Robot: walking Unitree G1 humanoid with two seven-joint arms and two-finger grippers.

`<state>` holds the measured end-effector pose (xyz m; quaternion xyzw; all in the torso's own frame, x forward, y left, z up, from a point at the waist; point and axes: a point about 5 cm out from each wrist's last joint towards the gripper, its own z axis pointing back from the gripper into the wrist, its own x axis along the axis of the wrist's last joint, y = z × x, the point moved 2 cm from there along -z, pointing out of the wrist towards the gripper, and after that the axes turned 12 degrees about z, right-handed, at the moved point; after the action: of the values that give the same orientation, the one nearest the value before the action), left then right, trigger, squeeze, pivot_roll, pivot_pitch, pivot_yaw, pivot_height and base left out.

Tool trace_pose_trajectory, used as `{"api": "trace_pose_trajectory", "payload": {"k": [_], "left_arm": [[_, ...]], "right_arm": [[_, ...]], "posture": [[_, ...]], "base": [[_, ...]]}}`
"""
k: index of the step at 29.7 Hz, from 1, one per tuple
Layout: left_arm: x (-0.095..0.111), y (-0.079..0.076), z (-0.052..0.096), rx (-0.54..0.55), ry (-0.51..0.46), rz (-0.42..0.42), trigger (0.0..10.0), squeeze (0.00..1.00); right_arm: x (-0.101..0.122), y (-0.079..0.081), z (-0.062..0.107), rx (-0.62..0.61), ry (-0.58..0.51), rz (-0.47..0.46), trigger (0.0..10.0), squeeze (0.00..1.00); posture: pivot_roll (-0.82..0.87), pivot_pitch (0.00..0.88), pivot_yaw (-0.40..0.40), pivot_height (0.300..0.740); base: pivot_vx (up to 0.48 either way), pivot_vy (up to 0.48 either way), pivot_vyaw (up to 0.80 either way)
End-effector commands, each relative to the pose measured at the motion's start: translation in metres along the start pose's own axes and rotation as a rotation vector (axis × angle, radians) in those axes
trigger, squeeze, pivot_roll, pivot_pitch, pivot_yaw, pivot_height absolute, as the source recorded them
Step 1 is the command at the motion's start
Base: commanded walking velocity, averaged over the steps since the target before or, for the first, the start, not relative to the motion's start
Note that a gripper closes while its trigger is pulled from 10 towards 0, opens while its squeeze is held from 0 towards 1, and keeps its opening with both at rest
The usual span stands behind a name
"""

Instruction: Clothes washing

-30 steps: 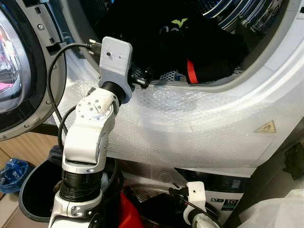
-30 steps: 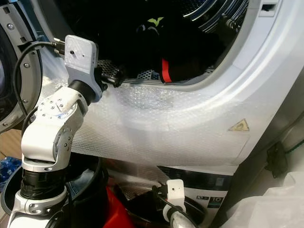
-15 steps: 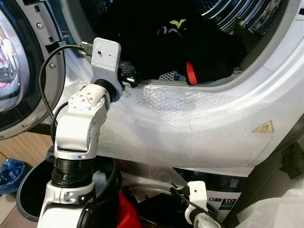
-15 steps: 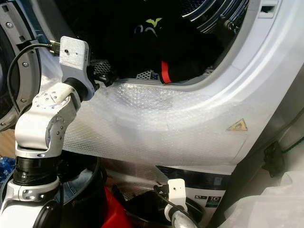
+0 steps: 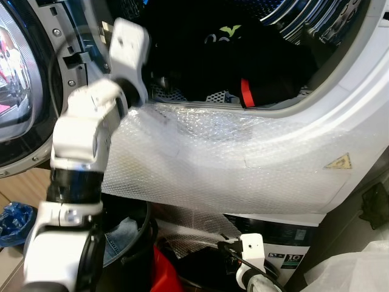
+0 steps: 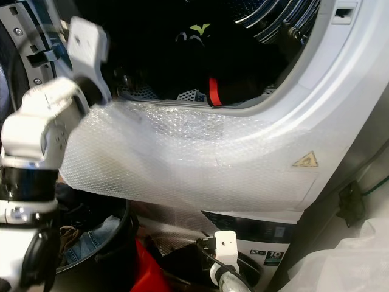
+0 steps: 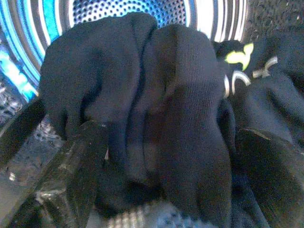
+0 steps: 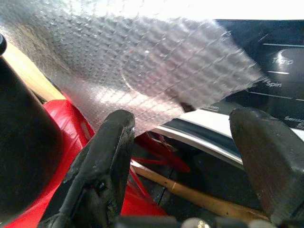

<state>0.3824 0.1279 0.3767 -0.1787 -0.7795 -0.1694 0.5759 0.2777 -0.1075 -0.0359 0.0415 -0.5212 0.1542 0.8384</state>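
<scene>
Upper left, the left gripper [image 7: 166, 209], fingers spread and empty, faced dark clothes [image 7: 142, 104] lying straight ahead in the drum [image 5: 316, 24].

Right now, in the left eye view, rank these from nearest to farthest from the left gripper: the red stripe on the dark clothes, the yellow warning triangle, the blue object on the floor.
From the left gripper:
1. Red stripe, in the drum opening.
2. Blue object, low on the robot's left.
3. Warning triangle, on the washer front, far right.

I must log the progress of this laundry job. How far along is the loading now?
Done: dark clothes already lie inside the washer drum. In hand: the left end effector, fingers open, is at the drum mouth facing the dark garments, gripping nothing. Left: jeans wait in the black basket below, and the washer door stands open. The right end effector hangs low, open.
</scene>
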Motion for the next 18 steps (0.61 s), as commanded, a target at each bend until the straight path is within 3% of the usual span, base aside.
{"api": "trace_pose_trajectory", "payload": {"k": [1,7,10,13,18], "left_arm": [[-0.002,0.003,-0.003,-0.006,0.018,0.002,10.0,0.00],[-0.015,0.000,-0.018,-0.159,0.143,0.015,10.0,0.00],[-0.025,0.004,-0.026,-0.174,0.168,-0.020,10.0,0.00],[-0.027,0.009,-0.032,-0.138,0.142,-0.007,10.0,0.00],[-0.018,0.000,-0.043,-0.195,0.038,0.053,10.0,0.00]], "right_arm": [[-0.004,0.006,0.001,0.014,0.012,-0.003,10.0,0.00],[-0.009,0.012,0.004,0.023,0.023,-0.007,10.0,0.00],[-0.013,0.015,0.006,0.028,0.027,-0.010,10.0,0.00],[-0.013,0.016,0.006,0.021,0.029,-0.014,10.0,0.00],[-0.014,0.015,0.007,0.005,0.024,-0.023,10.0,0.00]], "posture": [[0.02,0.000,0.094,0.740],[0.00,0.000,0.113,0.740],[-0.01,0.000,0.123,0.740],[-0.02,0.000,0.130,0.740],[-0.04,0.000,0.144,0.740]], "base": [[0.000,0.000,0.00],[0.000,0.000,0.00],[0.000,0.000,0.00],[0.000,0.000,0.00],[0.000,0.000,0.00]]}}
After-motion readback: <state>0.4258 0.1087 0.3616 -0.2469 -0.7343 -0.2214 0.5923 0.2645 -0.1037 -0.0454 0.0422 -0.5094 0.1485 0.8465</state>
